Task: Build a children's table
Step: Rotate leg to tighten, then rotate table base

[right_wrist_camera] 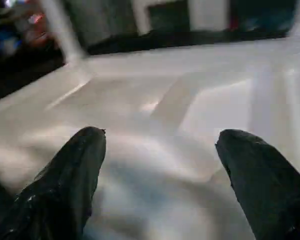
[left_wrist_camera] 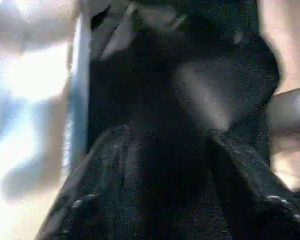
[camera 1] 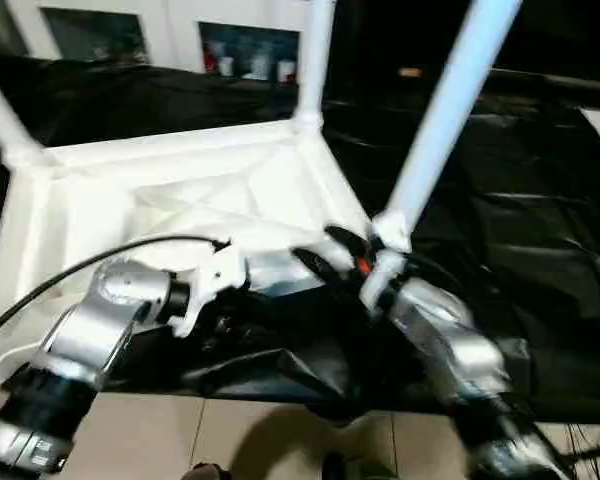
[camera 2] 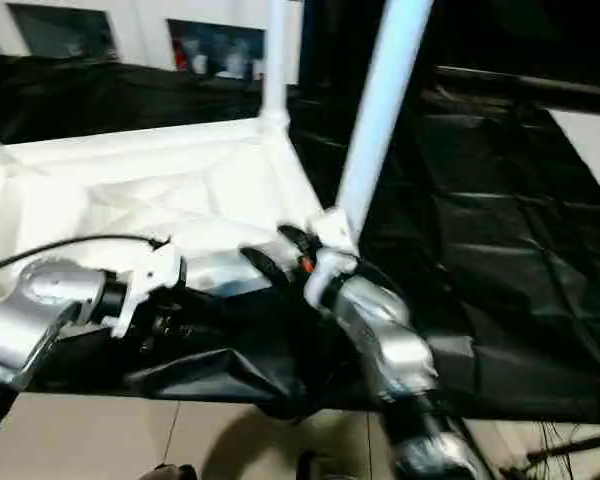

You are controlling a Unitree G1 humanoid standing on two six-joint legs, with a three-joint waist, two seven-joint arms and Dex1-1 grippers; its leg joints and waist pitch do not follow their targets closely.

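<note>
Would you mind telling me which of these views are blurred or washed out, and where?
Left eye view: the near leg and the right forearm are smeared by motion, while the table top glares white. Right eye view: the same smear. Left wrist view: dark and out of focus, with a blown-out bright patch on one side. Right wrist view: soft throughout, though the right gripper fingers read as clearly apart.

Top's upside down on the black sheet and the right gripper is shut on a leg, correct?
Not quite. The right gripper is open: the right wrist view shows its fingers apart with nothing between them. The top does lie upside down on the black sheet.
</note>
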